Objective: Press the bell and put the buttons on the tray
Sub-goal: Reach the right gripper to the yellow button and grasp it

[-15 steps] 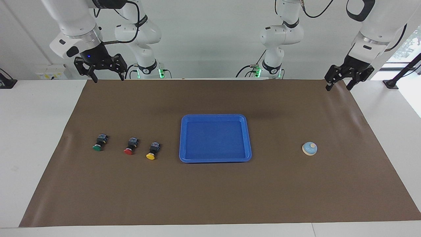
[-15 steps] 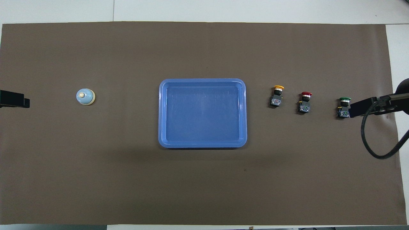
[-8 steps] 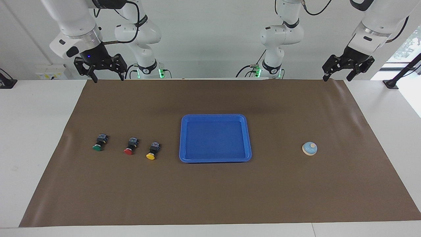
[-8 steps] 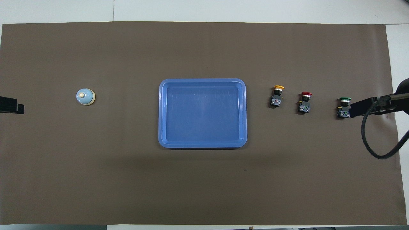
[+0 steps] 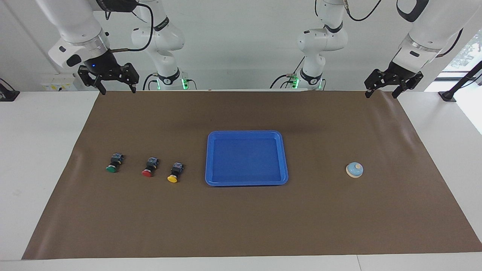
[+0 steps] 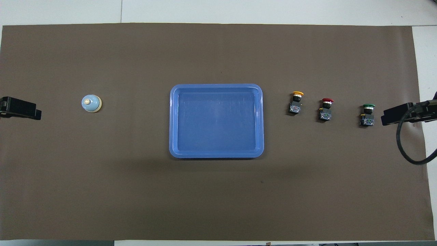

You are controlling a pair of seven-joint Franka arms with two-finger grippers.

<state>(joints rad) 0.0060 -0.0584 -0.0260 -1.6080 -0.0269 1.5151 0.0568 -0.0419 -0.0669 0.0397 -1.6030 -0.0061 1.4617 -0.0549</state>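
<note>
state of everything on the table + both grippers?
Bell: upright on the mat, untouched.
Green button: on the mat, not in tray.
Red button: same.
Yellow button: same, closest to tray.
Tray: empty.
Left gripper: open, raised, holding nothing.
Right gripper: open, raised, holding nothing.

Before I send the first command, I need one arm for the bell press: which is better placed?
Probably the left. The bell sits toward the left arm's end of the table, and the left gripper hangs open there. The right gripper, also open, is at the buttons' end, with the tray between.
</note>
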